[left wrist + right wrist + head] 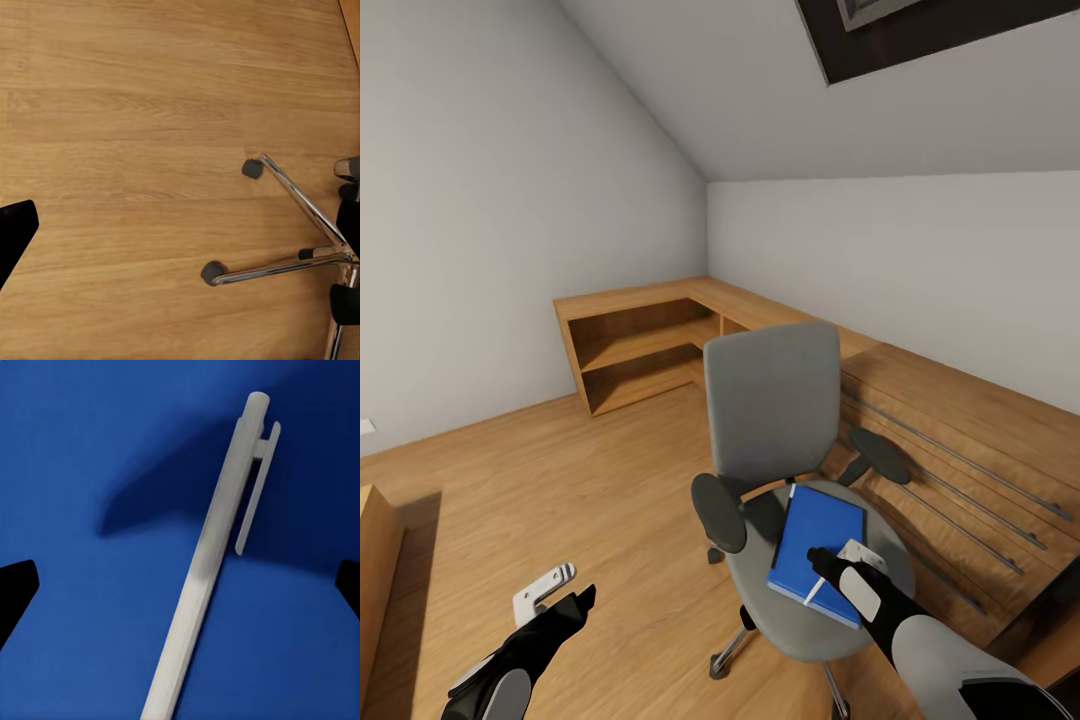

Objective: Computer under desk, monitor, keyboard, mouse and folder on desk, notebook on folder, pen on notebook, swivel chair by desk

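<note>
folder (815,540) and pen (816,590) still lie on the swivel chair (775,400); nothing moved yet. right gripper (838,566) fingers spread wide above the pen, left gripper (560,596) fingers apart, holding nothing.

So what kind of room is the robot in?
Probably an attic room used as a bedroom or study. The ceiling slopes down to the wall, there's a swivel chair with a blue folder on it, and low wooden shelves stand in the corner.

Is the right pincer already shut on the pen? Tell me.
No: in the right wrist view the pen lies flat on the blue folder, with the right pincer fingertips spread wide on both sides.
</note>
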